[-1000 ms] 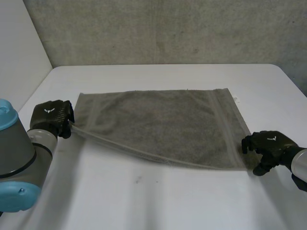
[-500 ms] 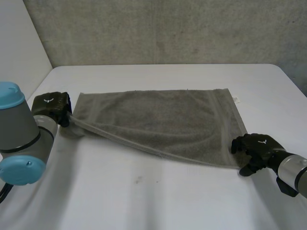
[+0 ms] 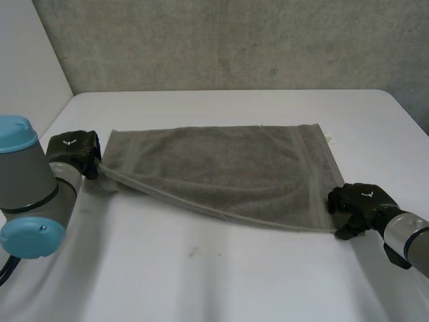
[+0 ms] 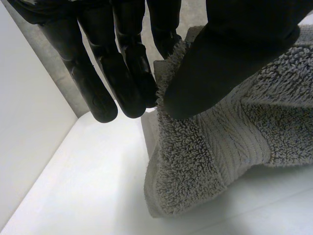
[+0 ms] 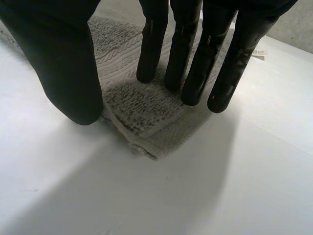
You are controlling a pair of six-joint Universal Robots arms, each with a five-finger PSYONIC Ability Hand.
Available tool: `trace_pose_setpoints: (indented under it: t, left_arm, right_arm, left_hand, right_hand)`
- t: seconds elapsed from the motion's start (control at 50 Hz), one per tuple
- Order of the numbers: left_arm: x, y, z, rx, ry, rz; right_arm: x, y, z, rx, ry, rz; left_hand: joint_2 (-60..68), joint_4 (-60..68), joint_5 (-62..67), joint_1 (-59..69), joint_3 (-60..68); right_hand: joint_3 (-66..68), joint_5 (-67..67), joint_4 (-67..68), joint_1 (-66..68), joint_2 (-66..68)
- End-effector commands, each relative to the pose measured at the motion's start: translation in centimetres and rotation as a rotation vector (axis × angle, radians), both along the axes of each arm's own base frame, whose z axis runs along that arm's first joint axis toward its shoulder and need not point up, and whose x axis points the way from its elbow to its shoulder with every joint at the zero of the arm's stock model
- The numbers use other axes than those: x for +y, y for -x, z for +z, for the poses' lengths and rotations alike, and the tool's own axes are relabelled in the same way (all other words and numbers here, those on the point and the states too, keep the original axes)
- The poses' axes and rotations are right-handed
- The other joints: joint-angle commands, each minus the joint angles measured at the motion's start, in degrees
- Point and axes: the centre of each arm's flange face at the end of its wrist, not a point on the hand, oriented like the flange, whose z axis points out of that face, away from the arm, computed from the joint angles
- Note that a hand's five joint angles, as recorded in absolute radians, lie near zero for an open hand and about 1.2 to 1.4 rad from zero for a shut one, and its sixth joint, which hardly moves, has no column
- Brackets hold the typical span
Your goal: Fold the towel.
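Head view: you have the grey terry-cloth towel (image 3: 221,168) spread long-side across the middle of the white desk (image 3: 201,282); its far edge lies flat, while the near long edge stands a little off the desk at the 8 o'clock corner and slopes down towards 4 o'clock.

Your left hand (image 3: 72,151) sits at the towel's 8 o'clock corner; in the left wrist view the thumb (image 4: 234,54) presses the cloth (image 4: 220,147) against the fingers (image 4: 122,73), so this hand is pinching the corner, and the rest of the corner hangs below the pinch and bunches on the desk.

Your right hand (image 3: 362,201) sits at the towel's 4 o'clock corner; in the right wrist view its fingers (image 5: 195,63) are straight and slightly spread, tips resting on top of the cloth (image 5: 142,112); the thumb (image 5: 63,63) stands apart from them, its tip at the towel's edge; nothing is gripped there.

A small white label (image 3: 331,139) sticks out at the towel's 2 o'clock corner.
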Motion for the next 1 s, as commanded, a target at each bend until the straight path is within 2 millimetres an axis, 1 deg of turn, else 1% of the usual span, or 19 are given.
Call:
trace_pose_setpoints:
  t: [0.02, 0.26, 0.3, 0.34, 0.38, 0.54, 0.58, 0.62, 0.64, 0.66, 0.68, 0.72, 0.74, 0.78, 0.8, 0.86, 0.9, 0.92, 1.0]
  left_arm:
    - [0.1, 0.0, 0.0, 0.001, -0.001, 0.002]
    - [0.2, 0.0, -0.2, 0.000, -0.009, 0.000]
    - [0.2, 0.0, -0.2, 0.000, -0.009, 0.000]
    - [0.2, 0.0, -0.2, 0.000, -0.009, 0.000]
    - [0.2, 0.0, -0.2, 0.000, -0.009, 0.000]
    - [0.6, -0.1, -0.3, -0.005, -0.024, 0.000]
    - [1.7, -0.1, -0.6, -0.016, -0.062, -0.009]
    - [2.4, -0.1, -0.7, -0.024, -0.085, -0.016]
    - [2.4, -0.1, -0.7, -0.024, -0.086, -0.016]
    - [3.2, -0.2, -0.6, -0.030, -0.108, -0.018]
    - [3.9, -0.4, -0.6, -0.037, -0.133, -0.016]
    - [4.7, -0.7, -0.5, -0.044, -0.159, -0.016]
    - [5.5, -0.9, -0.6, -0.052, -0.191, -0.018]
    - [6.3, -1.1, -0.6, -0.060, -0.222, -0.016]
    - [7.3, -1.4, -0.6, -0.066, -0.255, -0.015]
    - [8.2, -1.7, -0.6, -0.072, -0.285, -0.013]
    - [9.8, -2.2, -0.4, -0.081, -0.320, -0.008]
    - [9.8, -2.2, -0.4, -0.081, -0.321, -0.008]
    - [12.3, -2.8, 0.0, -0.092, -0.347, -0.018]
  right_arm:
    - [-0.7, 0.1, 0.1, 0.002, 0.014, -0.003]
    - [-1.4, 0.1, -0.7, 0.041, 0.017, 0.016]
    - [-1.4, 0.1, -0.7, 0.049, 0.020, 0.021]
    - [-1.4, 0.1, -0.5, 0.051, 0.027, 0.022]
    - [-1.5, 0.1, -0.5, 0.052, 0.031, 0.024]
    - [-1.7, 0.4, 0.2, 0.055, 0.041, 0.009]
    - [-1.5, 0.4, 0.5, 0.057, 0.051, 0.009]
    - [-1.4, 0.5, 2.2, 0.058, 0.099, 0.005]
    - [-1.4, 0.5, 2.2, 0.058, 0.099, 0.005]
    - [-1.1, 0.4, 3.2, 0.060, 0.118, 0.005]
    - [-1.1, 0.4, 3.2, 0.060, 0.118, 0.005]
    - [-0.1, 0.5, 5.0, 0.074, 0.118, 0.013]
    - [0.0, 0.5, 5.0, 0.074, 0.118, 0.013]
    - [0.9, 1.1, 6.4, 0.108, 0.091, 0.013]
    - [0.9, 1.1, 6.4, 0.108, 0.091, 0.013]
    - [2.0, 1.9, 7.1, 0.169, 0.055, 0.022]
    - [2.5, 2.3, 7.3, 0.207, 0.033, 0.035]
    - [3.1, 2.4, 7.5, 0.246, 0.013, 0.055]
    - [5.3, 2.6, 8.4, 0.338, -0.054, 0.125]
  left_hand:
    - [9.3, 9.4, 9.6, 9.4, 9.4]
    - [9.3, 9.4, 9.6, 9.4, 9.4]
    - [9.3, 9.4, 9.6, 9.4, 9.4]
    - [9.3, 9.4, 9.6, 9.4, 9.4]
    - [9.3, 9.4, 9.6, 9.4, 9.4]
    - [9.2, 9.2, 9.4, 9.2, 9.2]
    - [8.8, 8.9, 9.1, 8.9, 8.9]
    - [8.7, 8.7, 8.9, 8.7, 8.7]
    - [8.7, 8.7, 8.9, 8.7, 8.7]
    - [8.3, 8.4, 8.6, 8.4, 8.4]
    - [8.2, 8.2, 8.4, 8.2, 8.2]
    - [8.2, 8.2, 8.4, 8.2, 8.2]
    - [8.2, 8.2, 8.4, 8.2, 8.2]
    - [8.2, 8.2, 8.4, 8.2, 8.2]
    - [8.2, 8.2, 8.4, 8.2, 8.2]
    - [8.0, 8.0, 8.2, 8.0, 8.0]
    - [7.5, 7.5, 7.7, 7.5, 7.5]
    - [7.5, 7.5, 7.7, 7.5, 7.5]
    - [6.5, 6.5, 6.7, 6.5, 6.5]
  right_hand:
    - [6.9, 8.5, 7.0, 13.5, 7.3]
    - [7.0, 8.6, 7.1, 13.7, 7.4]
    - [12.2, 13.8, 12.4, 18.9, 12.6]
    - [33.8, 35.4, 33.9, 40.4, 34.2]
    - [37.4, 39.0, 37.5, 44.0, 37.8]
    - [37.4, 39.0, 37.5, 44.1, 37.8]
    - [37.4, 39.0, 37.5, 44.1, 37.8]
    - [37.4, 39.0, 37.5, 44.1, 37.8]
    - [37.4, 39.0, 37.5, 44.1, 37.8]
    - [37.4, 39.0, 37.5, 44.1, 37.8]
    - [37.4, 39.0, 37.5, 44.1, 37.8]
    - [37.4, 39.0, 37.5, 44.1, 37.8]
    - [37.4, 39.0, 37.5, 44.1, 37.8]
    - [37.4, 39.0, 37.5, 44.1, 37.8]
    - [37.4, 39.0, 37.5, 44.1, 37.8]
    - [37.4, 39.0, 37.5, 44.1, 37.8]
    - [37.4, 39.0, 37.5, 44.1, 37.8]
    - [37.4, 39.0, 37.5, 44.1, 37.8]
    - [37.4, 39.0, 37.5, 44.1, 37.8]
